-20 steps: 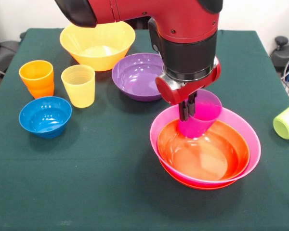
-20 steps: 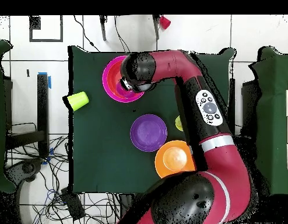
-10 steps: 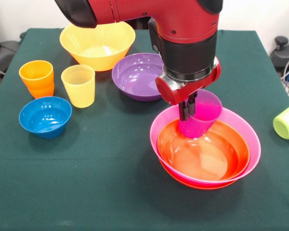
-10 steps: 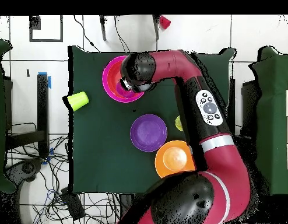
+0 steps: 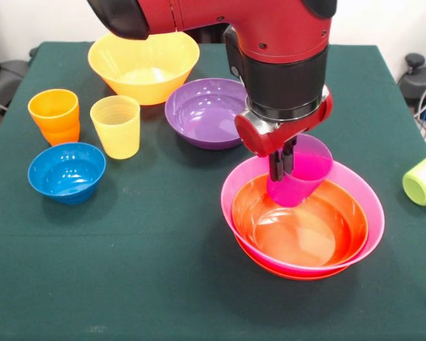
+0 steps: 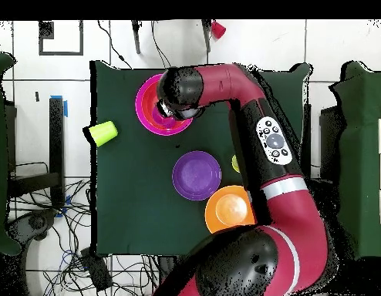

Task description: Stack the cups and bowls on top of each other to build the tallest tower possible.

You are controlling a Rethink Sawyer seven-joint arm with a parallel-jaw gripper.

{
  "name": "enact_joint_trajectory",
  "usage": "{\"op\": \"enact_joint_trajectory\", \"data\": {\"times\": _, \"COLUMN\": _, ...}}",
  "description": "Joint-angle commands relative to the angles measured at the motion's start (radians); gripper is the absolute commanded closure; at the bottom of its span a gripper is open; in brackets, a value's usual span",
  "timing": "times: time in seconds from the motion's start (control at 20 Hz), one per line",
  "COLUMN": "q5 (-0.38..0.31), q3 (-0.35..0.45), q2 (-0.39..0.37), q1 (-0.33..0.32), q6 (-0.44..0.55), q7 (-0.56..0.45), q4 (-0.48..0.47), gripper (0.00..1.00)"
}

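My gripper (image 5: 282, 165) is shut on the near rim of a translucent magenta-pink cup (image 5: 303, 176), one finger inside the wall and one outside. The cup hangs tilted just over the back of the tower (image 5: 309, 231), a pink bowl (image 5: 371, 204) nested between two red-orange bowls (image 5: 326, 234). Whether the cup's base touches the upper red-orange bowl, I cannot tell. From overhead the arm's wrist (image 6: 178, 92) hides the gripper and part of the cup above the pink bowl (image 6: 147, 108).
A wide purple bowl (image 5: 199, 114) and a large yellow-orange bowl (image 5: 143, 67) stand behind. To the left are a yellow cup (image 5: 116, 126), an orange cup (image 5: 54, 115) and a small blue bowl (image 5: 66, 170). A lime green cup (image 5: 424, 179) lies at the right edge.
The gripper has shifted a little to the right in the front view, carrying the magenta-pink cup with it. Nothing else has moved.
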Motion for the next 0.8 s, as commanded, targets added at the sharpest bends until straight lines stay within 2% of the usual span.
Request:
{"op": "enact_joint_trajectory", "data": {"times": 0.05, "q5": -0.016, "q3": -0.007, "q2": 0.007, "q1": 0.026, "q6": 0.089, "q7": -0.204, "q4": -0.041, "gripper": 1.0}}
{"op": "enact_joint_trajectory", "data": {"times": 0.4, "q5": -0.006, "q3": -0.008, "q2": 0.014, "q1": 0.01, "q6": 0.038, "q7": -0.177, "q4": -0.007, "gripper": 1.0}}
{"op": "enact_joint_trajectory", "data": {"times": 0.8, "q5": -0.012, "q3": -0.006, "q2": 0.029, "q1": -0.001, "q6": 0.043, "q7": -0.214, "q4": -0.01, "gripper": 1.0}}
